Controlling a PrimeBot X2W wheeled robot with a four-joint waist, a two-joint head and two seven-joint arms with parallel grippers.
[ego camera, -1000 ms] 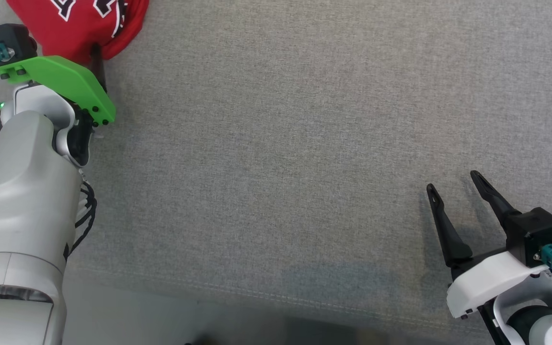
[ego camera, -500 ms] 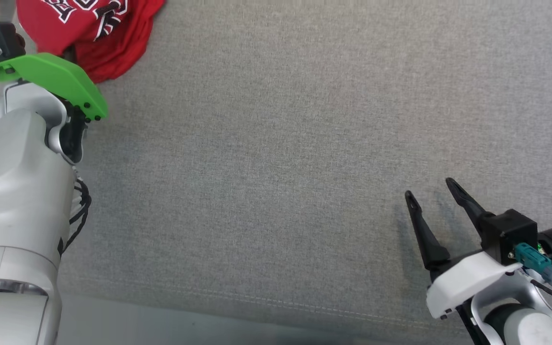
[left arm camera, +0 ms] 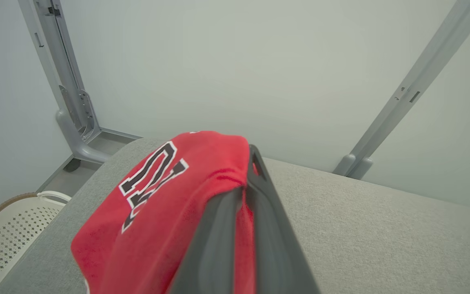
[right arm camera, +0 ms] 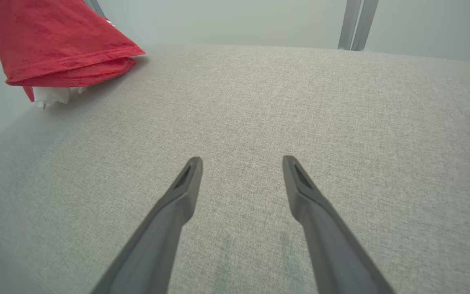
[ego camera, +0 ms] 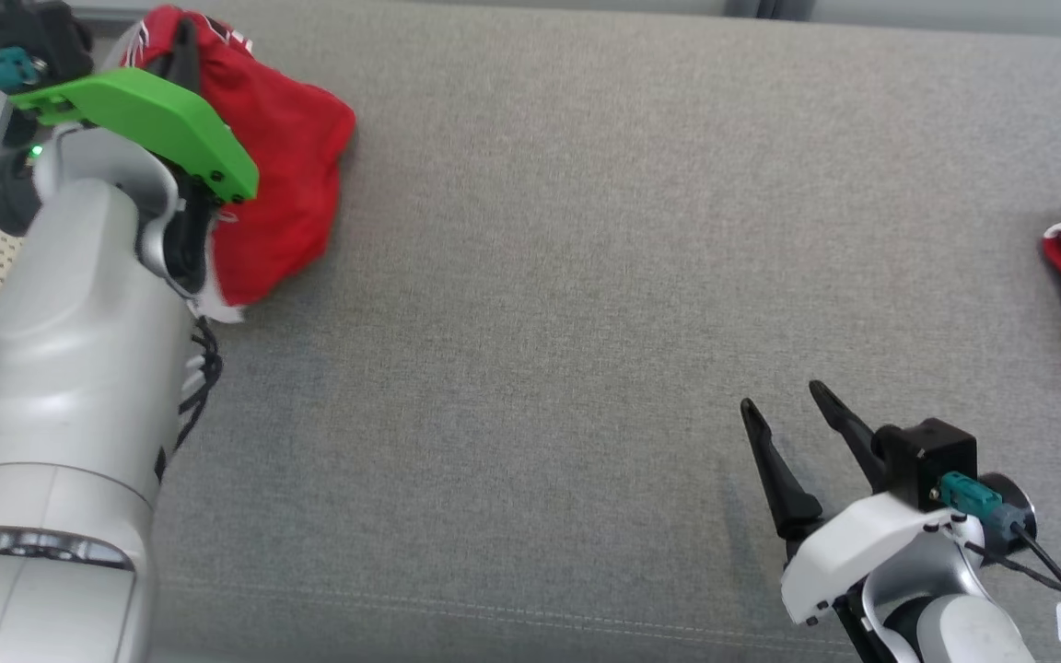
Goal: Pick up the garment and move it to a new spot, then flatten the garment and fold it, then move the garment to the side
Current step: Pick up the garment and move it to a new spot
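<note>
Left claw (left arm camera: 245,183) clamped on bunched red garment (ego camera: 282,184), far-left corner of surface (ego camera: 540,276). Right claw (ego camera: 783,398) wide open, empty. Risk: thin pinch slips during lift; trailing fabric drags.

The left arm (ego camera: 79,304) rises along the frame's left edge to the upper left. The left gripper (ego camera: 185,51) is partly hidden by its green wrist plate (ego camera: 144,120), its fingers apparently pinched together on the garment (ego camera: 291,184). The right gripper (ego camera: 781,398) sits at lower right, its fingers spread and pointing up.
</note>
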